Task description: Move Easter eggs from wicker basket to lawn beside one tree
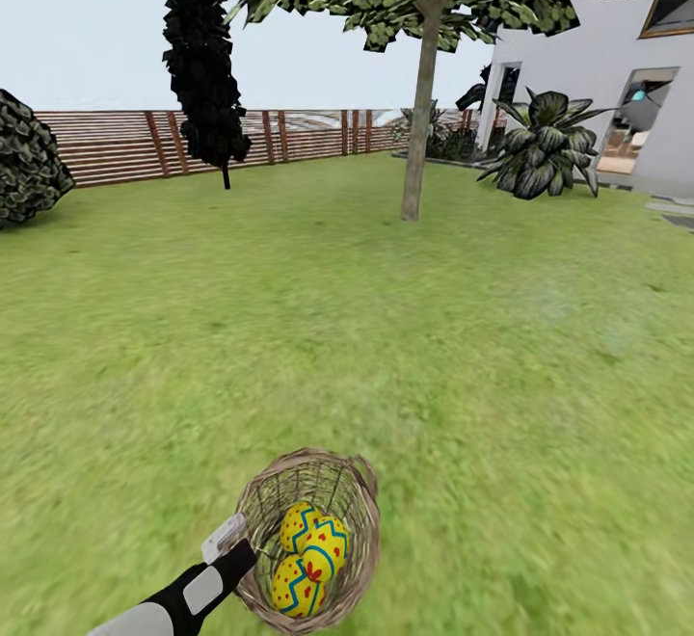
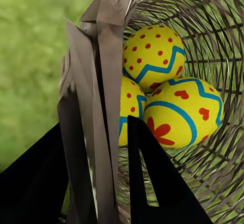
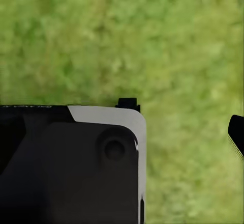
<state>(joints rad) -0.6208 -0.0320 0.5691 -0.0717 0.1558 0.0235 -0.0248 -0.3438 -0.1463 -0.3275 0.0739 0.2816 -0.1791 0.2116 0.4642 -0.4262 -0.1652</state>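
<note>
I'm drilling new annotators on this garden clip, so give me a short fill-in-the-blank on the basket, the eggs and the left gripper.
1. The wicker basket holds ___ Easter eggs.
2. The left gripper has one finger inside and one outside the basket's ___.
3. The zigzag bands on the eggs are ___.
4. Beyond the pale-trunked tree runs a brown slatted ___.

Missing words: three; rim; blue; fence

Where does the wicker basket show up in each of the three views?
Head view: the wicker basket is held low and centre above the lawn, with the left gripper at its rim.
Left wrist view: its weave fills the side beyond the fingers.
Right wrist view: grass, no basket.
Shared landmark: the three eggs inside it.
</note>
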